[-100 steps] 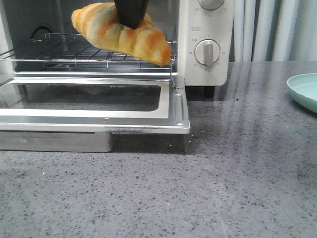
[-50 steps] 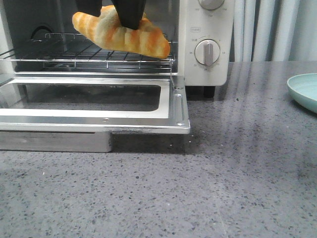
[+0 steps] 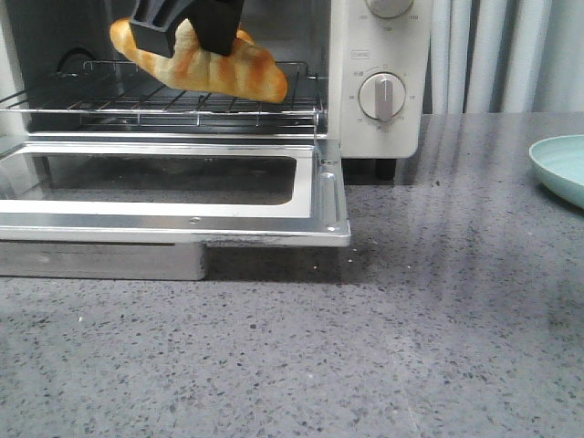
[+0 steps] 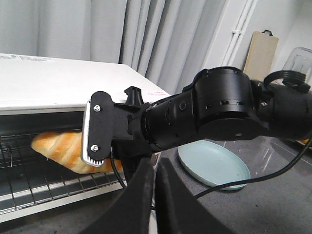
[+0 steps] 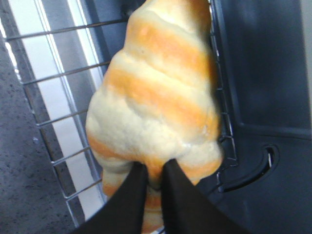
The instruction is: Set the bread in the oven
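Above wire rack (image 3: pixel 137 100), inside oven (image 3: pixel 379 128): right gripper (image 3: pixel 182 32) jaws clamp bread (image 3: pixel 205 66); left's closed, empty.

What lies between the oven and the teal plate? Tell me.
Nothing: in the front view, only bare grey countertop separates the oven from the teal plate.

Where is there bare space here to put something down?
The counter in front of the oven door, right up to the plate. The rack left of the bread is bare; the right gripper crowds above.
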Available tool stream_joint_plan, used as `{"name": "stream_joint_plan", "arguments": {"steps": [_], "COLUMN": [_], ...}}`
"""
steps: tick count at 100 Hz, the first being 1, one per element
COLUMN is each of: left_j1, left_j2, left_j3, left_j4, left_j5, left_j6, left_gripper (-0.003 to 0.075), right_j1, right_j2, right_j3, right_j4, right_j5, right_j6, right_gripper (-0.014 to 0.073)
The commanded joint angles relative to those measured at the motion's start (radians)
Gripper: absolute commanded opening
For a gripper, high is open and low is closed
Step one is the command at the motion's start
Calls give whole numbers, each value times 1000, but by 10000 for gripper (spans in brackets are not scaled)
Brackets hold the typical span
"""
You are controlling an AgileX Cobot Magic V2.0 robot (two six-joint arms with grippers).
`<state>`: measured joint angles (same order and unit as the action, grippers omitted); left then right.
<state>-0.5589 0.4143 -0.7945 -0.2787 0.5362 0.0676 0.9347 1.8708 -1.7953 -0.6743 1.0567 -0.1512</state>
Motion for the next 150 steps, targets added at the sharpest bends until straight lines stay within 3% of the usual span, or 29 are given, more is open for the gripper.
{"name": "stream_joint_plan", "arguments": {"steps": [1,12,23,46,81,125,150], "left_j1": [-9,-9,-9,-9,38,258,347], "left_j2": [5,5,5,0,-124,-429,-446], "left_j3": [-33,-33,-33,-33,41,313,446], "left_j4": [-8,-8,-8,20,140,186,130], "left_j5": [-71,-71,-70,-67,-77,-132,-143], "left_j6": [0,0,0,0,-10,-37,-94], "left_gripper": [-21,-21,-21,-21,-21,-21,-21], "right_j1": [-11,-11,-11,10,156,286,305], "right_j2": [-54,-54,-54,-54,-65,-67,-77], "right_j3": [-33,-33,-33,-51,-163,-173,-173], "right_j4": [-63,-63,-63,-63,-63,-63,-61], "right_j5": [-30,-30,-30,8,121,231,249], "right_j6": [-1,13,13,28,40,66,92], "right_gripper": [140,262,314,309,309,309,309]}}
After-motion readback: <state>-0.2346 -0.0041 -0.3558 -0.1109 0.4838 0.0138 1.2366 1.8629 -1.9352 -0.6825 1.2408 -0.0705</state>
